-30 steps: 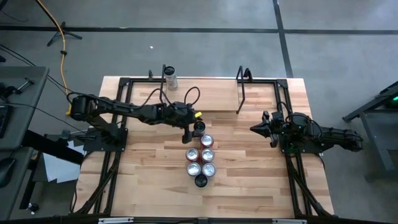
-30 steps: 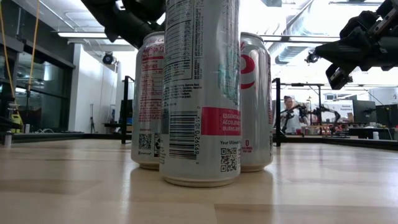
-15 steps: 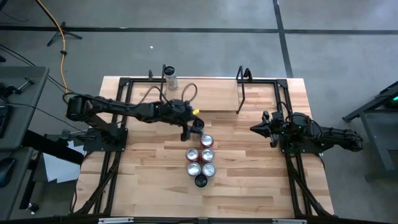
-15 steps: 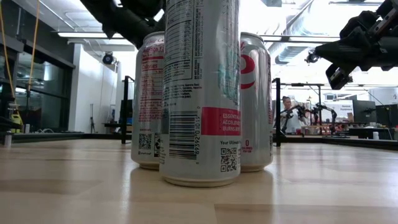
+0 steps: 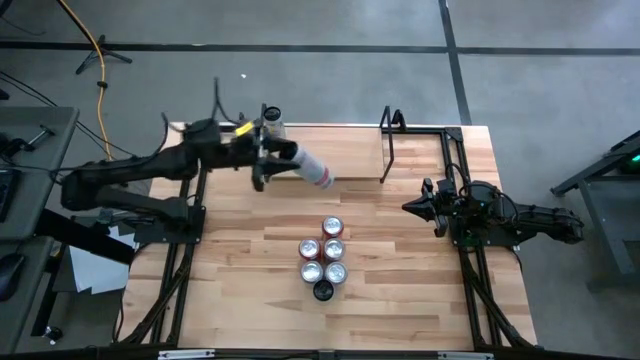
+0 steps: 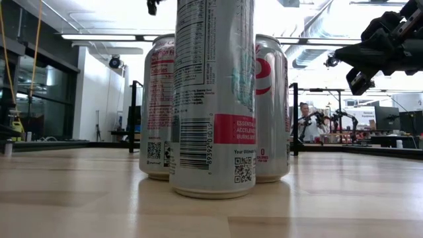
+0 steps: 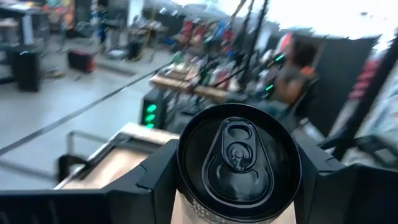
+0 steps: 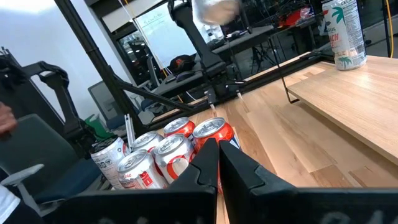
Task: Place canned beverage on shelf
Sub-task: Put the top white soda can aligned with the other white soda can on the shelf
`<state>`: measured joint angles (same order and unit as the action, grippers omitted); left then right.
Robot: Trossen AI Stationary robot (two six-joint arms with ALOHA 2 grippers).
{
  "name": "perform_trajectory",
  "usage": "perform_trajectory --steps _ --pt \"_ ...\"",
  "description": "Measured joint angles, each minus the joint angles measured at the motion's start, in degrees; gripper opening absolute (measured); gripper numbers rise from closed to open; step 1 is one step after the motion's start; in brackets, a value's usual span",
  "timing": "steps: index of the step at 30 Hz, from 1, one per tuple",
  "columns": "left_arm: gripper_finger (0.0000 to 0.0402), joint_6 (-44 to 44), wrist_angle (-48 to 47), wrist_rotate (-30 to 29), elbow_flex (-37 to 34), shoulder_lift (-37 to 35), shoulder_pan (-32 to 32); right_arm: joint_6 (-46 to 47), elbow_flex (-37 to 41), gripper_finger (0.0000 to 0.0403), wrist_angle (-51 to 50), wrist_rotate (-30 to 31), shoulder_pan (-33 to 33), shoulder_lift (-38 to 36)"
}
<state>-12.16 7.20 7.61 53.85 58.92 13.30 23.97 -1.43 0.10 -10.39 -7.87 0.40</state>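
Cluster: six upright aluminium cans at tabletop centre.
Right claw: mine, closed, empty, near the right edge.
Left claw: mine, clamped on the canned beverage, a smooth cylinder, long axis tilted, lid toward me.
Shelf: pale plank under the can, far edge; one can already standing there.

Overhead looking straight down, low at tabletop close in front of cans, wrists forward

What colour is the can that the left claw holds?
The can is silver-white with a red end, best seen in the high view.
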Motion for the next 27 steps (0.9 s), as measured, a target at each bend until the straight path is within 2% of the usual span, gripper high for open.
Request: perform_trajectory --steps 3,9,20,22,24,27 --pt "0.0172 -1.9 1.2 -1.0 -2.9 -3.3 -1.9 0.0 0.0 0.0 0.0 0.0 0.0 0.0" --pt "0.0172 -2.7 2.6 -8.0 -6.7 -6.4 -4.3 0.0 0.0 0.0 0.0 0.0 0.0 0.0" --pt "0.0172 -2.8 3.4 -8.1 -6.7 -6.2 -4.5 0.0 0.0 0.0 0.0 0.0 0.0 0.0" --pt "0.0172 -2.7 3.4 -7.9 -6.7 -6.2 -4.5 0.1 0.0 0.0 0.2 1.7 0.0 0.0" --pt "0.0172 -2.7 3.4 -7.7 -6.7 -6.2 -4.5 5.1 0.0 0.0 2.3 6.6 0.0 0.2" --pt "0.0172 -2.6 3.3 -7.7 -6.7 -6.2 -4.5 20.4 0.0 0.0 9.0 13.9 0.0 0.4"
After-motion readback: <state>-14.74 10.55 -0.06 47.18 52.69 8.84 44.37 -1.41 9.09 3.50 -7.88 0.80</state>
